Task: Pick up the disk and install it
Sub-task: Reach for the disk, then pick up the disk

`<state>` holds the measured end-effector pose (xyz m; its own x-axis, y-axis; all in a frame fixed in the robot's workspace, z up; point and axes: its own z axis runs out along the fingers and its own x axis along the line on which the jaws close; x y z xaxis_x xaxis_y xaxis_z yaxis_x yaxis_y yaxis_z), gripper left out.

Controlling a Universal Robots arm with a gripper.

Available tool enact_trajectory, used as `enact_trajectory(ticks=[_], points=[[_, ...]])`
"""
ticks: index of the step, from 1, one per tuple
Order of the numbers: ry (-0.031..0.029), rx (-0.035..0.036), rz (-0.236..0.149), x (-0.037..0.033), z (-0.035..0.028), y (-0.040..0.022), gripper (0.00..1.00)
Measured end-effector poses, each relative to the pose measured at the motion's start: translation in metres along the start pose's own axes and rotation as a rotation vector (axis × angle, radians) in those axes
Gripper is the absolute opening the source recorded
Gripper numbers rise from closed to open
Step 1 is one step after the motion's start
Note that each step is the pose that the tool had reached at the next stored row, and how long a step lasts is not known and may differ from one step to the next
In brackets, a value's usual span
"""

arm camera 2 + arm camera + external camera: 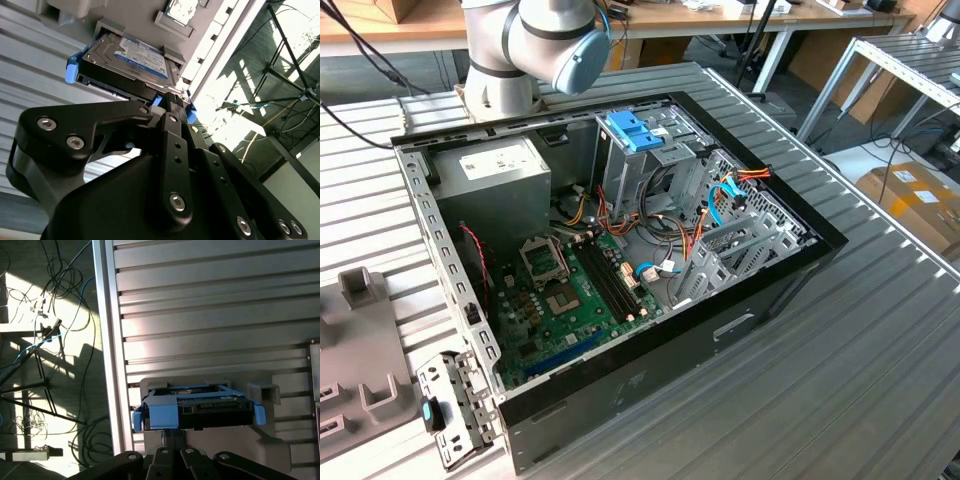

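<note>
The disk [132, 57] is a silver-grey drive with a white and blue label and a bright blue carrier frame. It rests in a grey holder [172, 25] on the ribbed metal table. In the first wrist view the disk [197, 407] appears edge-on, with blue tabs at both ends. My black gripper [172, 102] is right at the disk's near edge, against the blue frame. In the first wrist view the gripper [172, 432] comes up just beneath the blue tab. The disk stands upright in its holder.
In the exterior view an open computer case [790, 285] lies on the ribbed table, with a metal drive cage topped by a blue bracket [636, 130]. The arm's base [515, 50] stands behind the case. Grey fixtures [360, 340] sit at the exterior view's left. The table edge [107, 340] runs close to the disk.
</note>
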<state>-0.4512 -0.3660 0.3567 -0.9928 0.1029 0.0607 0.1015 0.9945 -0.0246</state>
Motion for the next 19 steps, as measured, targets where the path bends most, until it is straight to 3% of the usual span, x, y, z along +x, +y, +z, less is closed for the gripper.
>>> enact_trajectory(ticks=[3,9,12,19], points=[[-0.012,-0.001,-0.002,0.0001,0.0019,0.0002,0.11],[-0.0136,-0.0012,-0.003,0.002,0.0037,0.0093,0.11],[-0.0215,-0.0018,-0.006,0.0079,0.0062,0.0093,0.11],[-0.0244,-0.0018,-0.012,0.0078,0.0075,0.0094,0.11]])
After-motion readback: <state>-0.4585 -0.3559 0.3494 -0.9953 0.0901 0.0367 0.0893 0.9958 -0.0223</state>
